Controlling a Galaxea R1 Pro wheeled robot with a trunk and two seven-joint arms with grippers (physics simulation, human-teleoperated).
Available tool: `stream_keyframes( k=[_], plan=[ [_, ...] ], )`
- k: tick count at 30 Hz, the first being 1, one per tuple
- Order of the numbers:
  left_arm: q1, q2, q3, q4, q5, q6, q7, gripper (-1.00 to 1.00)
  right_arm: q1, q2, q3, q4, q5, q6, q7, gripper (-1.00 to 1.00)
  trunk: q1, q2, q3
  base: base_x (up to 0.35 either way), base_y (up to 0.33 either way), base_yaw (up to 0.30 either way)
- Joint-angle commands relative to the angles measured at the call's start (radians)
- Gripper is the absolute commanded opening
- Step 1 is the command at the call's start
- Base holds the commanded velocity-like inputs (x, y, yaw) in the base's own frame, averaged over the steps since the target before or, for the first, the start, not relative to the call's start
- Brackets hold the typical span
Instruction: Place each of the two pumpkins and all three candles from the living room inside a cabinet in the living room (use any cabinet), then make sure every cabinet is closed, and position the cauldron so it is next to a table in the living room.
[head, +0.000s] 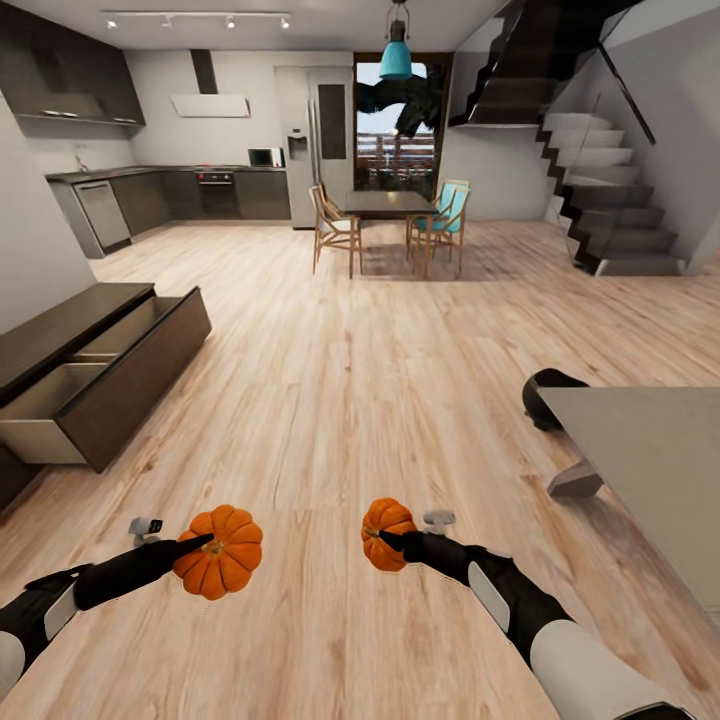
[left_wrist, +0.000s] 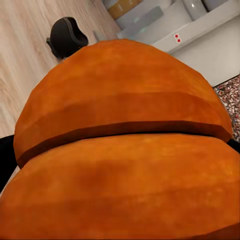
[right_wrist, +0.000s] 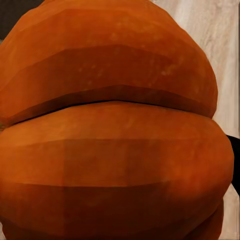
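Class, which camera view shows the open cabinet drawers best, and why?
The head view: the cabinet stands at the left with two drawers pulled out, pale insides visible. The wrist views show close-up orange pumpkin surface, no drawers.

- A ribbed orange pumpkin (left_wrist: 125, 150) sat close against the lens.
- Beyond the pumpkin, a black rounded object (left_wrist: 67, 35) rested on the light wood floor (left_wrist: 25, 50).
- A pale grey unit (left_wrist: 200, 35) stood past it.

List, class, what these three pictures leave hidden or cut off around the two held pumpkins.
- Left claw's lower finger: head view, buried against the left pumpkin.
- Right claw's lower finger: head view, behind the right pumpkin.
- Cabinet: head view, cut by the picture's left edge.
- Black object: head view, partly behind the table.
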Motion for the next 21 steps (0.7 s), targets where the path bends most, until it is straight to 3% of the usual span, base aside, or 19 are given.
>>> stream_keyframes(
  k=[1,21],
  plan=[
    [-0.001,0.001,-0.003,0.000,0.008,0.010,-0.004,-1.00,-0.001,-0.001,0.001,-0.002,-0.012,0.008,0.000,-1.00,0.000,0.000,-0.001,0.329,-0.047,0.001],
    [-0.001,0.001,-0.003,0.000,0.008,0.010,-0.004,-1.00,-0.001,0.002,0.002,-0.003,0.016,0.007,0.000,-1.00,0.000,0.000,-0.001,0.335,-0.003,0.000]
  ],
)
